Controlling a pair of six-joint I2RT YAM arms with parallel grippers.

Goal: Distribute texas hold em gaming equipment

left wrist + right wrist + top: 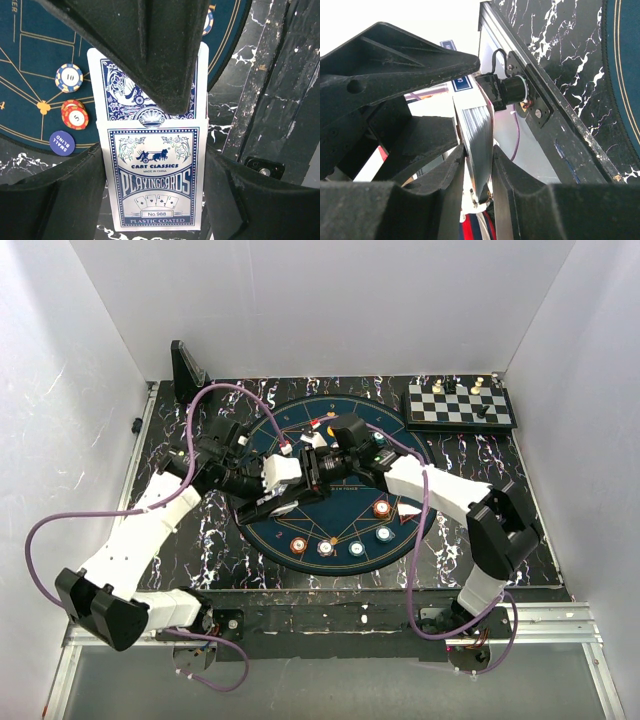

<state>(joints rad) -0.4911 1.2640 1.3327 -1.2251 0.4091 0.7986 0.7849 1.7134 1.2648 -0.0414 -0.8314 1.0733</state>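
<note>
Two claws meet above the round dark-blue mat (280, 530). The left claw (154, 162) is clamped on the sides of a Cart Classics card box (154, 200), which is held off the surface. The right claw (479, 155) stands narrow about the playing cards (476, 125) that project from the box's open top, its pads seemingly pressed on both faces of the stack. The deck is judged light and thin, and slippery too, since the box is marked plastic coated. It should be pinched squarely across its flat faces, lest cards fan or slide apart. Poker chips (69, 78) are laid on the mat; they look small and stiff and are best taken by the rim. The black marbled surface (200, 550) is enclosed by white walls (330, 300), with a chessboard (458, 406) at its far right corner, so room for the arms is judged tight.
</note>
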